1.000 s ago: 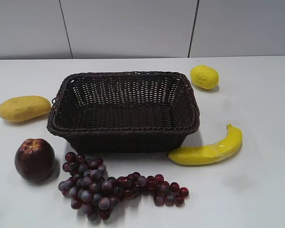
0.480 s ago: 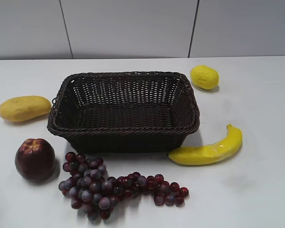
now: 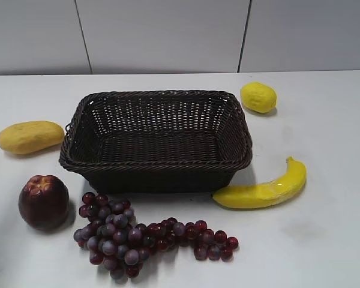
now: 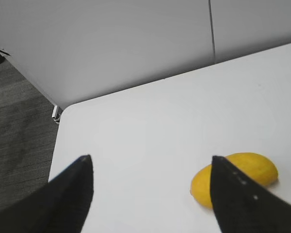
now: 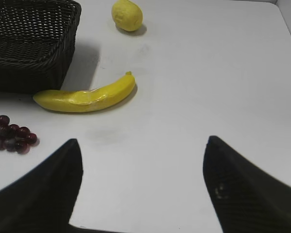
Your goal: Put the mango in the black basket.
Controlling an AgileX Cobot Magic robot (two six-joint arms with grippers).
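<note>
The left gripper (image 4: pixel 150 167) is hanging above the table (image 4: pixel 150 126) with its jaws spread wide and holding nothing; the mango (image 4: pixel 235 178) is lying just beyond, partly behind the right-hand finger and not centred in the gap. I am judging that the approach is the step now, so the arm should be shifting sideways until the fruit sits between the fingers, gripping across its narrow width. The black basket (image 3: pixel 156 139) is waiting empty, just beside the mango. The right gripper (image 5: pixel 143 165) is also wide open, idle near the banana (image 5: pixel 85 96).
</note>
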